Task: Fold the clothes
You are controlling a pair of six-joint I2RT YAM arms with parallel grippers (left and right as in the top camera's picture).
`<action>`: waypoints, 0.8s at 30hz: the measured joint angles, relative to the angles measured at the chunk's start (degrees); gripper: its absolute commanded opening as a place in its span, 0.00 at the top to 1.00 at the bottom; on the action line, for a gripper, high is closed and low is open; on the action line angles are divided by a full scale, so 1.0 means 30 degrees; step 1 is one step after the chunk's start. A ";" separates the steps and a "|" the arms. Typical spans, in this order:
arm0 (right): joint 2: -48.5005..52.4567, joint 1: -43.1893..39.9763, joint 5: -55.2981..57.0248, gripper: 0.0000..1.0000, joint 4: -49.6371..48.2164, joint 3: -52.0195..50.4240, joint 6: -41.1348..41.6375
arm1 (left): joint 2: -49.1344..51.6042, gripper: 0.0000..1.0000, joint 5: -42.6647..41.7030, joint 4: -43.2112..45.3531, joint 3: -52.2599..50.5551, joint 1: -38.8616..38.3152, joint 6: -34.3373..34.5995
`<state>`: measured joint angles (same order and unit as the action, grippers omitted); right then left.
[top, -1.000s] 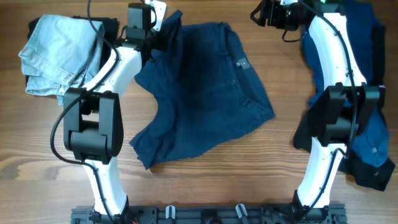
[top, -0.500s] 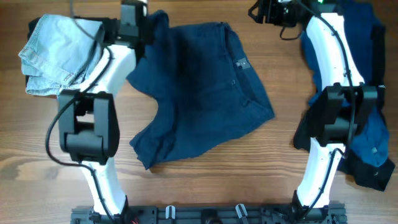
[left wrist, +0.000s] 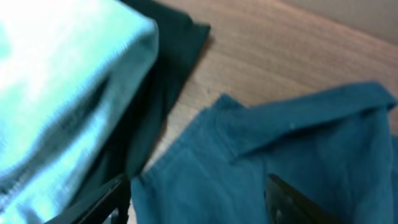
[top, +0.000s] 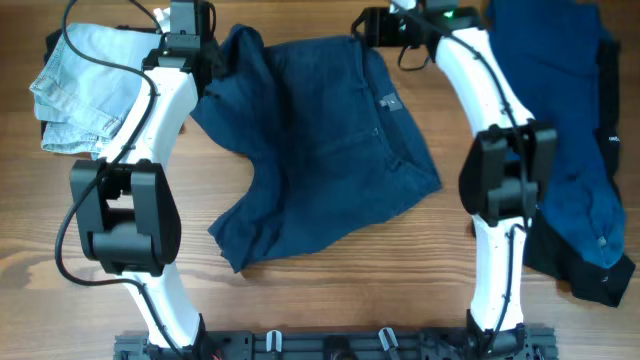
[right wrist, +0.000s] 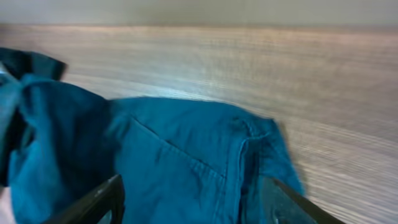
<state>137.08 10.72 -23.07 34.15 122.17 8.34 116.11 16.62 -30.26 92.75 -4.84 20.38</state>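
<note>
**Garments.** 1 dark navy garment (top: 320,150) lies spread and creased at the centre of the table (top: 450,270), between the 2 arms. The pale denim piece (top: 85,85) lies bunched at the far left, resting on a black piece (left wrist: 165,68) whose edge shows beside it. A medium-blue piece (top: 570,150) lies along the right side, over a second black piece (top: 600,285).

**Left gripper** (left wrist: 199,202). It is positioned over the far-left corner of the dark navy garment, just beside the pale denim piece. The jaws stand apart. Both fingers (left wrist: 99,199) show at the lower edge of the left wrist view. The navy fabric lies below the gap and is not clamped.

**Right gripper** (right wrist: 189,202). It is positioned over the far-right corner of the dark navy garment, near the far edge of the table. The jaws stand apart. The folded corner lies below the gap and is not clamped.
</note>
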 measured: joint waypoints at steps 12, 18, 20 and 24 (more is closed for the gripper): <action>0.2572 0.0153 0.0000 0.42 -0.1545 0.0000 0.2186 | 0.0000 0.32 -0.1217 -0.0503 0.0000 0.0000 0.0546; 0.3118 0.0459 0.0000 0.44 -0.3359 0.0000 0.2667 | 0.0000 0.32 -0.1326 -0.0816 0.0000 0.0000 0.0612; 0.3439 0.0685 0.0029 0.50 -0.3942 0.0000 0.2951 | 0.0000 0.32 -0.1370 -0.0940 0.0000 0.0000 0.0619; 0.3905 0.1042 0.0313 0.63 -0.4503 0.0000 0.3366 | 0.0000 0.32 -0.1370 -0.1078 0.0000 0.0000 0.0619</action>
<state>148.79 13.85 -22.13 20.64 122.17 18.44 116.11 12.51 -33.50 92.75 -4.84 22.24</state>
